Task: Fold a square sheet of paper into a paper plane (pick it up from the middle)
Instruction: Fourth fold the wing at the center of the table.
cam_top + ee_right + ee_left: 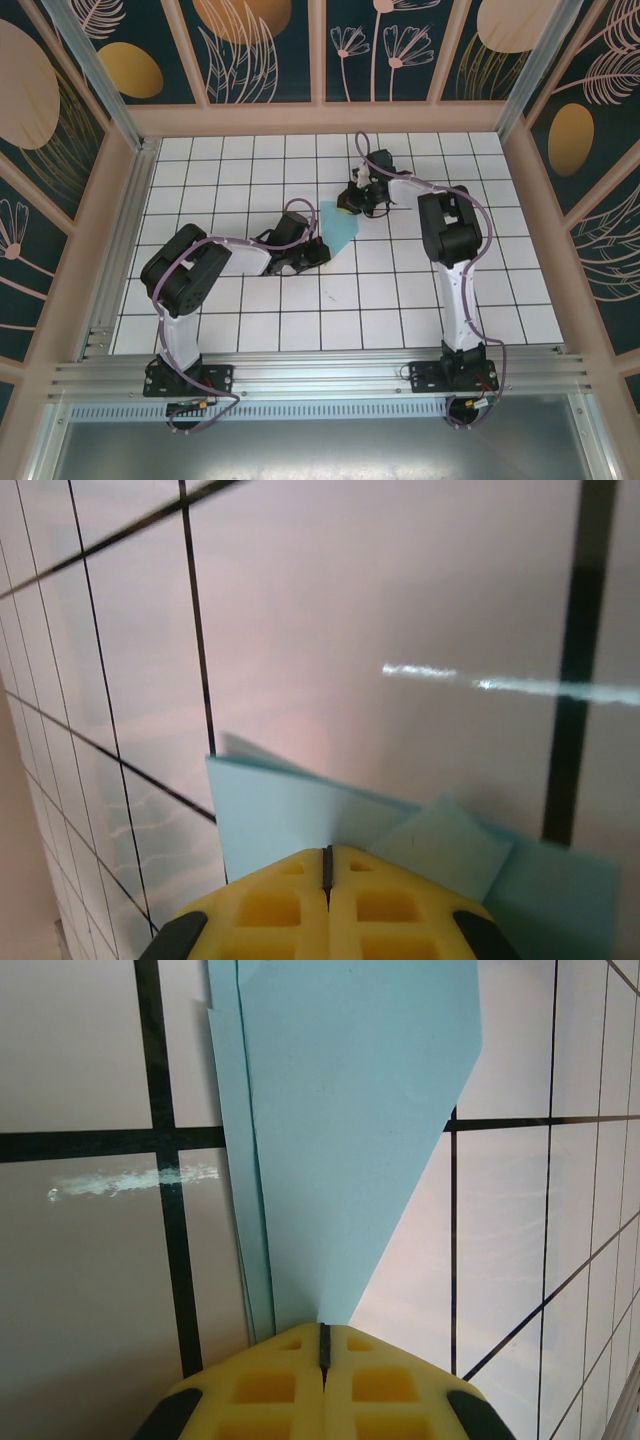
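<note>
The light turquoise paper sheet (pixel 340 228), part-folded into a tapering dart, lies flat near the middle of the white grid-tiled table (pixel 400 300), left gripper (pixel 322 1332) at its narrow tip, right gripper (pixel 327 852) at its wide end, both jaws pressed together, seemingly pinning it for creasing.

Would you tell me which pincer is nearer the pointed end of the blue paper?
Left. The left pincer is shut at the pointed end of the blue paper; the right pincer is shut at its wide end.
</note>
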`<state>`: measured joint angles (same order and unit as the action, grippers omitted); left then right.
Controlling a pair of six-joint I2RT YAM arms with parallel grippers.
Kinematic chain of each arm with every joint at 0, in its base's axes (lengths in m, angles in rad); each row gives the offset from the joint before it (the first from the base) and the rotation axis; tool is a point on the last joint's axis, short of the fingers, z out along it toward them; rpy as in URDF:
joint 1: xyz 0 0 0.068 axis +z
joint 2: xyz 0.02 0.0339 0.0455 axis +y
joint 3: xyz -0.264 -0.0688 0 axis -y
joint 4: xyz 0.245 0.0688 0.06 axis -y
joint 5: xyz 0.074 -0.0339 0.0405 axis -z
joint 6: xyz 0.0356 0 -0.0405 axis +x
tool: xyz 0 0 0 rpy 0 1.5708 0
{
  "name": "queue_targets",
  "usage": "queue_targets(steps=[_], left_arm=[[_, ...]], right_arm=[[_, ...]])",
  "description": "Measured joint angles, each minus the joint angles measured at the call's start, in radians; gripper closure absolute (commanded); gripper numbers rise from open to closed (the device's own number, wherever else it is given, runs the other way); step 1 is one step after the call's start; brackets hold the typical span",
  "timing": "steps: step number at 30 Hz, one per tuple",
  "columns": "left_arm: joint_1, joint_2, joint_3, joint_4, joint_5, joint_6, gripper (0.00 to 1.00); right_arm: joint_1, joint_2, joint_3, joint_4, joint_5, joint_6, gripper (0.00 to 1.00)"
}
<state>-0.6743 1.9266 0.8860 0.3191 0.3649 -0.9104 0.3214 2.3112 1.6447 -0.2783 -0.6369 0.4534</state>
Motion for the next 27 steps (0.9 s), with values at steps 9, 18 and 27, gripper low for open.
queue_targets(steps=[9,18,27], left_arm=[[0.0,-0.009,-0.008,0.002,0.002,0.001,1.0],[0.0,-0.009,-0.003,-0.007,0.003,0.001,1.0],[0.0,-0.009,0.0,-0.013,0.003,0.001,1.0]], right_arm=[[-0.063,0.051,0.137,-0.009,0.076,0.0,0.95],[-0.04,-0.256,-0.181,0.047,0.06,0.002,0.94],[0.072,-0.41,-0.447,0.095,0.008,0.028,0.97]])
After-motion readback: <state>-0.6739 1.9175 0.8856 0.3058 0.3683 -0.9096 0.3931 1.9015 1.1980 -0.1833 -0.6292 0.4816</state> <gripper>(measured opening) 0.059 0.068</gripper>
